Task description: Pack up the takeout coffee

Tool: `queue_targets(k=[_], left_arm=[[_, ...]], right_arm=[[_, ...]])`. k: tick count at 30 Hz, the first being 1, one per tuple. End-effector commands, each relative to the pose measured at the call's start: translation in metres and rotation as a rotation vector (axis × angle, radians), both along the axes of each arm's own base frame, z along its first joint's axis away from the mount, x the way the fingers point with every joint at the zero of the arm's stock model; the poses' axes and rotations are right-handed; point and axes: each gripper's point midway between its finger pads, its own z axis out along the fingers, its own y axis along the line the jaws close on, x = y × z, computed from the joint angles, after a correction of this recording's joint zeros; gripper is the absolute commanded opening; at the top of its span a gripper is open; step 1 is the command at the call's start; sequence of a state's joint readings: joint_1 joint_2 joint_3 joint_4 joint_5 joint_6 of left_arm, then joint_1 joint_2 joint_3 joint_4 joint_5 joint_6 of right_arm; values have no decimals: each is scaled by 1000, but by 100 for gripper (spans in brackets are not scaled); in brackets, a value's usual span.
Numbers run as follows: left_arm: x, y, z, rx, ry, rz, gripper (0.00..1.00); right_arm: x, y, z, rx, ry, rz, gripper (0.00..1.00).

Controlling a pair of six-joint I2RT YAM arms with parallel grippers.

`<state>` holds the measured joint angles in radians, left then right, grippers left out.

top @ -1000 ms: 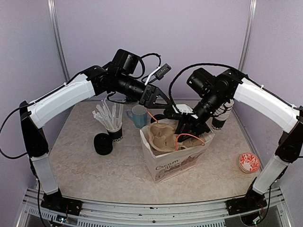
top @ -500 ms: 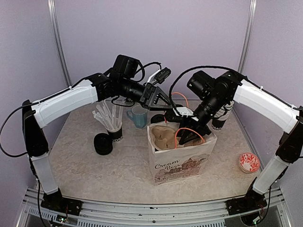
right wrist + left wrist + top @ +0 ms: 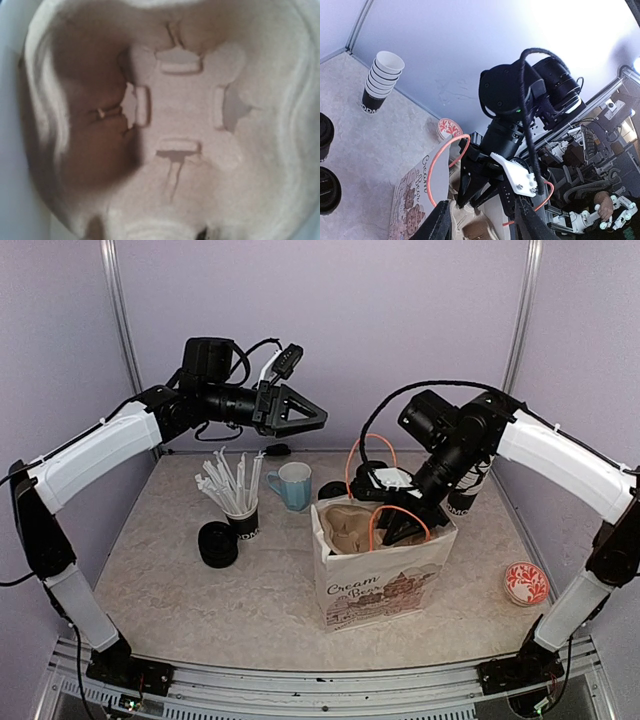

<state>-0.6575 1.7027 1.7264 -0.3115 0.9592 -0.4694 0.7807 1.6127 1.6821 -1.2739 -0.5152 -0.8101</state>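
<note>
Neither coffee is packed yet, so plenty can go sideways here. One takeout cup [image 3: 218, 544], lid on, is parked on the table [image 3: 200, 610] left of the paper bag [image 3: 385, 585], just beside the black cup of white sticks [image 3: 240, 512]. The second cup [image 3: 333, 488] is tucked just behind the bag near the blue mug [image 3: 294, 485] and is mostly hidden.

The left gripper [image 3: 312, 420] is held high over the table, fingers spread, nothing in them. The right gripper [image 3: 400, 528] is sunk into the bag mouth over the pulp carrier [image 3: 180, 115]. It's pinching, though its fingers aren't shown in its own view.

Biggest worry, probably: the bag isn't steadied by anything on the left, and the orange handles [image 3: 372, 436] are looped close to the right gripper. If one gets snagged on the way out, the bag could be dragged or tipped onto the cup behind it. The carrier looks crooked too, so a cup could be seated badly. The sticks could also be knocked over when the nearby coffee is grabbed.
</note>
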Motion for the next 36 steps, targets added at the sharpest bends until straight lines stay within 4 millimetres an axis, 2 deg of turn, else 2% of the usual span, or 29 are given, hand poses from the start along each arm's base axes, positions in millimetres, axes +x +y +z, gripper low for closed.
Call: queue_targets(k=[1,9,17,22,36], left_arm=[[3,14,24,-48,-61,47,43],[11,15,17,-27,-49,79,43],[16,14,8,-4,-34,100,43],[17,14,10,-5,-40,102,44],[14,15,5,7,-41,97,45]], right_arm=[[-2,-15,4,-27,-46,-25,19],[-4,-25,9,-37,-76,-25,18],[-3,-31,25,50,-52,-4,14],[-1,-41,32,106,-21,-7,14],[7,-58,-11,-45,27,-43,16]])
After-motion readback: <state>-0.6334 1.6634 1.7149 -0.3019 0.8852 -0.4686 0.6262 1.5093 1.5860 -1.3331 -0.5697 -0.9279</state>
